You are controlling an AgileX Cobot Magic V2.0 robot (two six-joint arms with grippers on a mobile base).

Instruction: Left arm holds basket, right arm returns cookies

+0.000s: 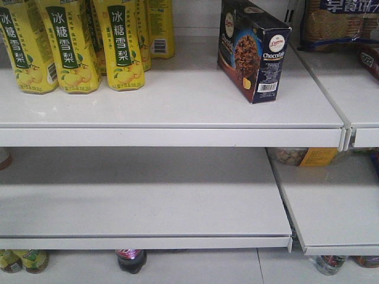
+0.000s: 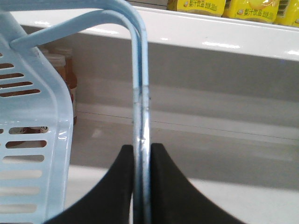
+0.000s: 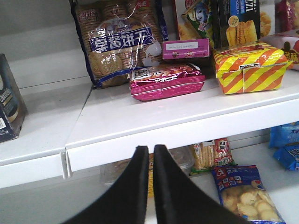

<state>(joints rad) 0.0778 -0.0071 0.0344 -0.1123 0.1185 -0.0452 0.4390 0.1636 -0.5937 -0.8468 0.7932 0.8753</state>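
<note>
1. Cookies (image 1: 253, 50) upright on the top shelf (image 1: 177, 100), right of the yellow bottles (image 1: 77, 47), near the shelf's right end; by the look of it, already returned.
2. Left tool (image 2: 142, 186) clamped on the hoop handles (image 2: 140, 93) of the basket (image 2: 32, 140), both hoops pinched between the black jaws.
3. Right tool (image 3: 149, 182) narrowed almost to touching, holding nothing, low before the snack shelf (image 3: 187, 107); carton edge visible at far left (image 3: 9, 100).
4. Risk: thin handles sliding in the left tool, tilting or dropping the basket; right arm swinging up into the shelf edge on retreat, or nudging the carton over.
5. Hidden: basket interior, both arms' bodies; carton's back cut off.
</note>
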